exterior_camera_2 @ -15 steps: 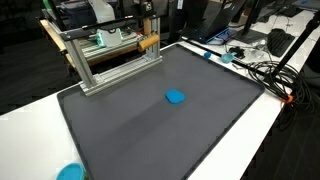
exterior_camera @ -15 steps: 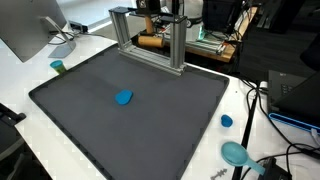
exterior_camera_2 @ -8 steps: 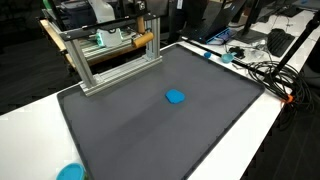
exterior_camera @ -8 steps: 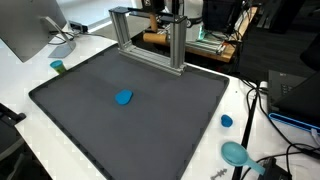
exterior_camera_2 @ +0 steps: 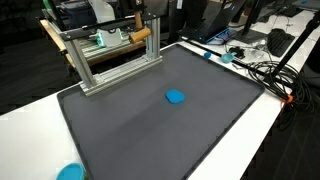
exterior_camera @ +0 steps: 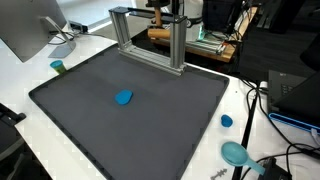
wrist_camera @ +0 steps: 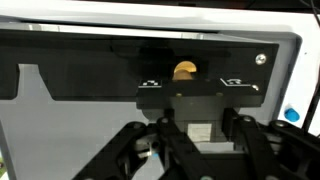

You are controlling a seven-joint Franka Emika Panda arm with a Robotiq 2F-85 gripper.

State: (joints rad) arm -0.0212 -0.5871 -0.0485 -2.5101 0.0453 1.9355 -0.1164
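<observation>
Dark mat, metal frame at the back; gripper looks clamped on the black block fixed to the wooden dowel, which pokes out toward 12 o'clock, end-on.

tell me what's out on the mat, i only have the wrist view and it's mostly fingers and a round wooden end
observer: one small blue object lies alone near the middle of the gray mat.
operator: ok and how high is the wooden thing
observer: it's a wooden rod, held level up near the top of the metal frame, well off the mat.
operator: anything off the mat
observer: a teal cup stands on the white table just past one mat edge, near a monitor.
</observation>
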